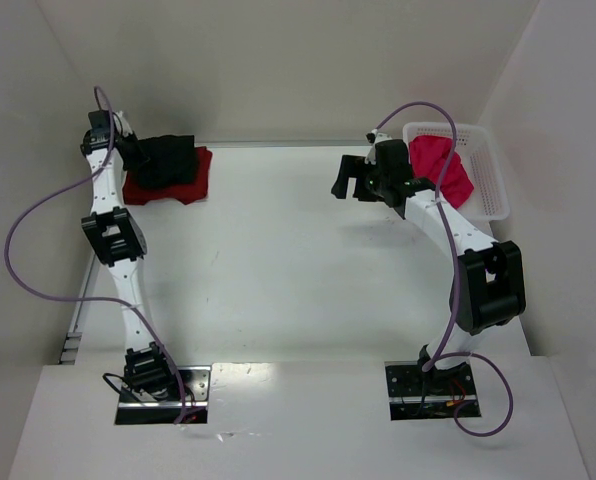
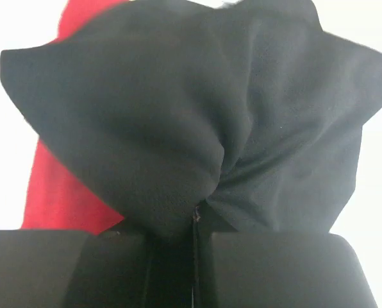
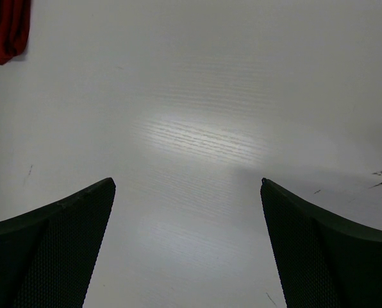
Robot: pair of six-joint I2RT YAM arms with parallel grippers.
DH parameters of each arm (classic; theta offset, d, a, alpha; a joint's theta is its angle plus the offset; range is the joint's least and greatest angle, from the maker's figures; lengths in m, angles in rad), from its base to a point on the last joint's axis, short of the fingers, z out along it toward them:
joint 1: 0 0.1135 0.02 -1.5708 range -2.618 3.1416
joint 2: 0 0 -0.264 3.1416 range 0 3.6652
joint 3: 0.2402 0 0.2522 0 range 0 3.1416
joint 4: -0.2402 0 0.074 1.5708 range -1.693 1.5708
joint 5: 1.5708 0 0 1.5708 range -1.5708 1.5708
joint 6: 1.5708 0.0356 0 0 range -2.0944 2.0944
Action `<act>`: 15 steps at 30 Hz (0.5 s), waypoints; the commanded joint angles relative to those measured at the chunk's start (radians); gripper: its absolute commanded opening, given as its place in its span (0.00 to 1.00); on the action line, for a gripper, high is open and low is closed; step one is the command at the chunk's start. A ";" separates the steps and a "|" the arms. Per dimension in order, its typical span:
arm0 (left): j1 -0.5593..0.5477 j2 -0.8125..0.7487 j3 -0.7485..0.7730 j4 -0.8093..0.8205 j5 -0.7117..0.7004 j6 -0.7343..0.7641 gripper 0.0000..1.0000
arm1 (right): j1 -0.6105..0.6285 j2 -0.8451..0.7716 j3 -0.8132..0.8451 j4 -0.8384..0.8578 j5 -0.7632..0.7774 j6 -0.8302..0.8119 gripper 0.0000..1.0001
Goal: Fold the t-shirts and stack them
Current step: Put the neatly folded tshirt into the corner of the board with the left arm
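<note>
The black t-shirt (image 1: 170,158) lies bunched on the folded dark red t-shirt (image 1: 178,187) at the far left of the table. My left gripper (image 1: 136,150) is shut on the black t-shirt (image 2: 191,115); the cloth bulges out from between the closed jaws, with the dark red t-shirt (image 2: 56,192) under it. The pink-red t-shirt (image 1: 443,168) lies crumpled in the white mesh basket (image 1: 488,170) at the far right. My right gripper (image 1: 346,180) is open and empty above bare table, its fingers (image 3: 56,250) wide apart. A corner of the dark red t-shirt (image 3: 6,29) shows there.
White walls enclose the table on the left, back and right. The basket stands against the right wall. The arm bases sit at the near edge.
</note>
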 commanded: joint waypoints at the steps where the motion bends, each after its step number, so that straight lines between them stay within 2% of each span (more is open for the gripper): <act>1: -0.020 -0.037 0.093 0.008 -0.231 -0.036 0.00 | -0.005 -0.010 0.030 0.019 -0.013 0.006 1.00; 5: -0.020 0.007 0.208 -0.014 -0.322 -0.062 0.00 | -0.005 -0.021 0.030 0.019 -0.013 0.006 1.00; 8: -0.020 0.007 0.208 -0.025 -0.360 -0.062 0.00 | -0.005 -0.039 0.012 0.029 -0.013 0.006 1.00; 11: -0.020 0.018 0.208 -0.034 -0.394 -0.072 0.09 | -0.005 -0.039 0.012 0.029 -0.013 0.006 1.00; 12: -0.020 0.027 0.208 -0.044 -0.403 -0.072 0.15 | -0.005 -0.039 0.012 0.029 -0.013 0.006 1.00; 14: -0.020 0.027 0.198 -0.045 -0.414 -0.072 0.38 | -0.005 -0.039 0.012 0.029 -0.013 0.006 1.00; 15: -0.020 0.027 0.198 -0.055 -0.414 -0.072 0.45 | -0.005 -0.039 0.012 0.029 -0.013 0.006 1.00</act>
